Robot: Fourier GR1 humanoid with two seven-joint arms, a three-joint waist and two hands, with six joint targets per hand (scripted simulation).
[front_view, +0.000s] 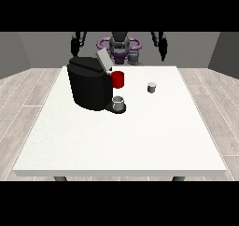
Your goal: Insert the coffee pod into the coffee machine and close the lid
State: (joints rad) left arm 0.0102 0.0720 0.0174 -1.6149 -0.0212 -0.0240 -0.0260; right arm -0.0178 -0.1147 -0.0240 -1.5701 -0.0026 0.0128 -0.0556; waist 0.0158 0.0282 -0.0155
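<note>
- Hand at the view's right point(163, 52) hanging high beside the robot's body at the far edge of the large white table point(116, 141), well apart from everything on it; fingers too small to read, so impossible to tell whether spread or curled
- Hand at the view's left point(74, 45) likewise raised off the table, behind the machine, holding nothing that shows; finger state cannot be told either
- Small grey-white cylindrical coffee pod point(151, 87) standing upright on bare tabletop, right of the machine and apart from it, untouched
- Bulky black coffee machine point(88, 85) at the table's left-centre, its grey flap lid point(103, 60) tilted up and open; red cylindrical piece point(118, 79) at its front, small grey cup point(118, 102) on the drip base below
- Pod judged light, stiff and smooth-walled, likely to slide or tip if nudged sideways; best taken from above with thumb and fingers across opposite sides near the rim, kept upright for the drop into the opening under the lid
- Lid judged a light hinged plastic flap, best pushed down at its free upper edge
- Nothing of the task done yet: pod not picked up, lid still up
</note>
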